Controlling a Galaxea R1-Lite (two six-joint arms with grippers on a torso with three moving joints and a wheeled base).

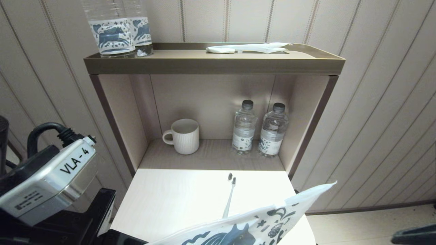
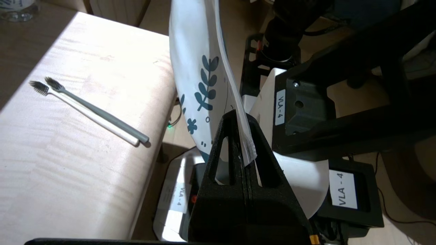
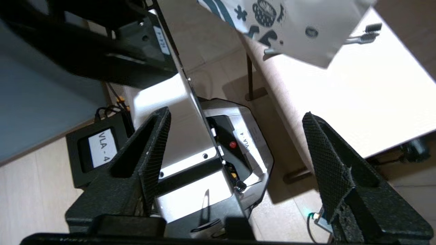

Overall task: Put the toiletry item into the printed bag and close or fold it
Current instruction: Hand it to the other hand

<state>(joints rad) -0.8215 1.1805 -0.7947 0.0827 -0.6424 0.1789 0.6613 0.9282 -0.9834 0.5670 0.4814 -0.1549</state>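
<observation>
Two slim toothbrushes, one white and one grey, lie side by side on the pale table, bristle heads toward the shelf. The printed bag, white with dark blue horse and doodles, hangs in the air over the table's near right corner, covering the handles' near ends. My left gripper is shut on one thin edge of the bag, in front of the table's front edge. My right gripper stands open and empty, low beside the table over the robot's base; the bag and brush heads show beyond it.
In the open shelf behind the table stand a ribbed mug and two small water bottles. On the upper tray are two clear bottles with blue horse labels and a white wrapped packet.
</observation>
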